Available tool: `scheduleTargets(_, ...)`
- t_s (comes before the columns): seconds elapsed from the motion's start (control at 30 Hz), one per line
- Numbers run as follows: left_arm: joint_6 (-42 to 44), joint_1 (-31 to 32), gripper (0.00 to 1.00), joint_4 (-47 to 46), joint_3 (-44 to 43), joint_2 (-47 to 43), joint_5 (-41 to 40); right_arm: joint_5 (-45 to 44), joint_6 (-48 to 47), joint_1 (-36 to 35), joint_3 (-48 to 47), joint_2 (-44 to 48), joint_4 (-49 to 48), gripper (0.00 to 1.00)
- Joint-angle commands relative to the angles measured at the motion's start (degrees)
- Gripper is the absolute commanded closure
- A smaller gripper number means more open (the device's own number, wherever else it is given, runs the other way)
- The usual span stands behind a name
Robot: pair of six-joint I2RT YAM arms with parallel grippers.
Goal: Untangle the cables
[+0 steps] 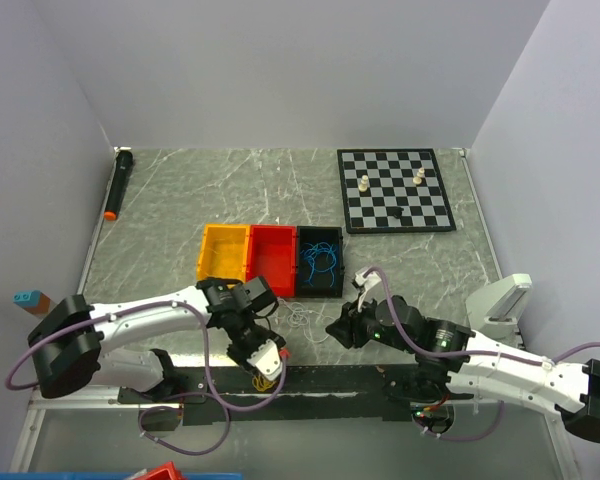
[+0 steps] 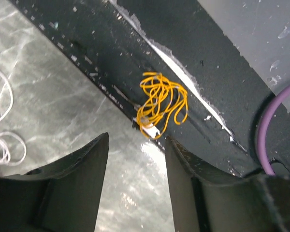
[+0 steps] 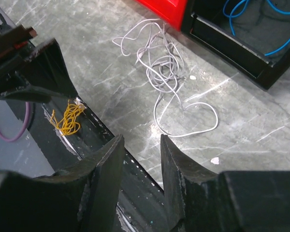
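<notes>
Pretty far along, I'd say. The blue cable (image 1: 321,258) is inside the black bin (image 1: 320,293). The white cable (image 3: 169,72) lies loose on the surface (image 1: 180,190) just in front of that bin. The yellow cable (image 2: 159,104) sits further nearside of it, on the dark strip (image 2: 87,43). Probably left: binning white and yellow. Left hand (image 2: 136,145) and right hand (image 3: 141,145) are both spread, holding nothing. White has open room around it, but yellow is tight by the strip's edge.
</notes>
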State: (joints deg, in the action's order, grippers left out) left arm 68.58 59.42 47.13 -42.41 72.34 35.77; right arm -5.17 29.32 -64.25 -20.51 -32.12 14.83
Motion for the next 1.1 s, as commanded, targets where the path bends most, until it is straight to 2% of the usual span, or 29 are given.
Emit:
scheduleTargets(0.0,3.23,1.49,0.47,-2.39,-0.31,1.84,4.49,-1.42,1.35,0.0,0.56,0.66,-2.97,0.59)
scheduleTargets(0.23,5.77,3.25,0.51,-3.8,2.24,3.25,2.56,-2.65,1.7,0.18,0.82,-0.22,-3.67,0.64)
scheduleTargets(0.47,3.76,4.21,0.58,-10.03,5.06,3.51,2.29,-3.0,2.05,0.97,0.91,-0.93,-3.93,0.71)
scheduleTargets(0.63,1.38,5.0,0.69,-14.88,6.2,3.95,2.02,-3.09,2.67,1.49,1.26,-0.4,-3.67,0.78)
scheduleTargets(0.73,2.96,5.71,0.82,-15.05,6.9,3.87,1.76,-3.18,3.28,1.76,1.53,0.04,-3.14,0.83)
scheduleTargets(0.87,2.97,6.41,0.89,-16.72,8.22,3.69,0.97,-3.44,3.46,2.02,1.7,0.74,-2.7,0.86)
scheduleTargets(0.93,0.78,6.59,0.99,-19.61,8.84,3.52,0.18,-3.53,3.55,2.2,1.62,0.92,-2.44,0.88)
scheduleTargets(1.07,-6.68,6.59,0.99,-25.5,8.32,2.55,-4.63,-3.62,3.55,2.37,1.09,0.83,-2.35,0.91)
